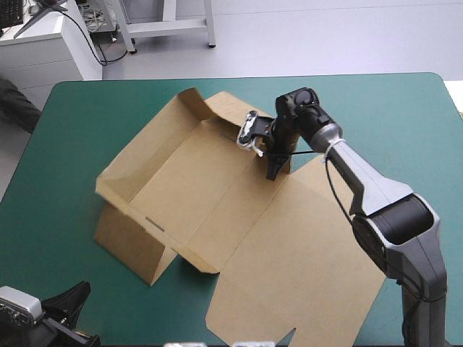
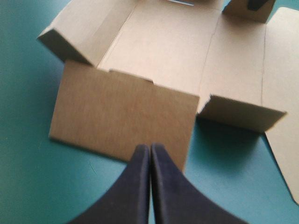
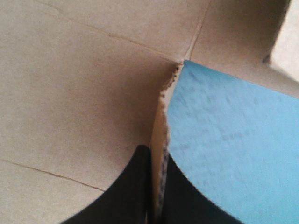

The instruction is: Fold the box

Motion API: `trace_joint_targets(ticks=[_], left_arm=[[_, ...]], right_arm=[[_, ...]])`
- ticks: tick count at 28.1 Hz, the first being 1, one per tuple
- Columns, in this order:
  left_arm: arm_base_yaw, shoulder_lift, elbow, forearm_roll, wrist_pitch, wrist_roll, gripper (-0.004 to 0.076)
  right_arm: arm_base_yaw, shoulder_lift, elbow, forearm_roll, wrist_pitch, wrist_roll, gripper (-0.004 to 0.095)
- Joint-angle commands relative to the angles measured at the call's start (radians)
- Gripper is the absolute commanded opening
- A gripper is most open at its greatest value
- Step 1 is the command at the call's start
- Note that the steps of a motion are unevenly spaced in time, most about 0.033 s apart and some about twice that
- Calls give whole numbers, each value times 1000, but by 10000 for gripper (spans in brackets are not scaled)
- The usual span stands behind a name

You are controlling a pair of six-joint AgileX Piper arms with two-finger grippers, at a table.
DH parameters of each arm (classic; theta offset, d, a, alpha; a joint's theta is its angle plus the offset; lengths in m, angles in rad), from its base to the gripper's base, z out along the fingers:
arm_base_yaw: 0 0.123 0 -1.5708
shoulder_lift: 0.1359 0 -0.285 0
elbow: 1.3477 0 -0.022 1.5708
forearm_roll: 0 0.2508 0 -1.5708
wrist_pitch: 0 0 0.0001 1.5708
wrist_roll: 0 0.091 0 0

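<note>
Okay, nearest, my black-fingered left gripper is clenched empty beside the brown cardboard box, mid teal-green tabletop; farther off, my right gripper pinches a raised flap. I'd swing it upright slowly along its crease.

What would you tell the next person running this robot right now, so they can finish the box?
Left end effector: shut, empty, off the box, toward the table's near left corner.
Right end effector: shut on a flap at the box's far side.
Done: one wall is up.
Left: raise and tuck the other walls; the lid lies flat.
</note>
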Motion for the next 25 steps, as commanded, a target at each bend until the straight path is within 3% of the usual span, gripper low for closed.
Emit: trace_joint_targets(ticks=[1,7,12,17,21,25], left_arm=[[-5,0,-23,-8,-71,-1,-8],[-5,0,-23,-8,-71,-1,-8],[-5,0,-23,-7,-71,-1,-8],[-5,0,-23,-7,-71,-1,-8],[-5,0,-23,-7,-71,-1,-8],[-5,0,-23,-7,-71,-1,-8]], right_arm=[[91,-44,-53,7,-5,-123,-19],[143,-43,-46,-34,33,-194,-19],[114,-39,-39,-189,33,-267,-19],[54,-11,-41,-107,31,-289,-19],[44,24,-41,-92,-36,-270,-18],[44,40,-41,-64,-74,-258,82]])
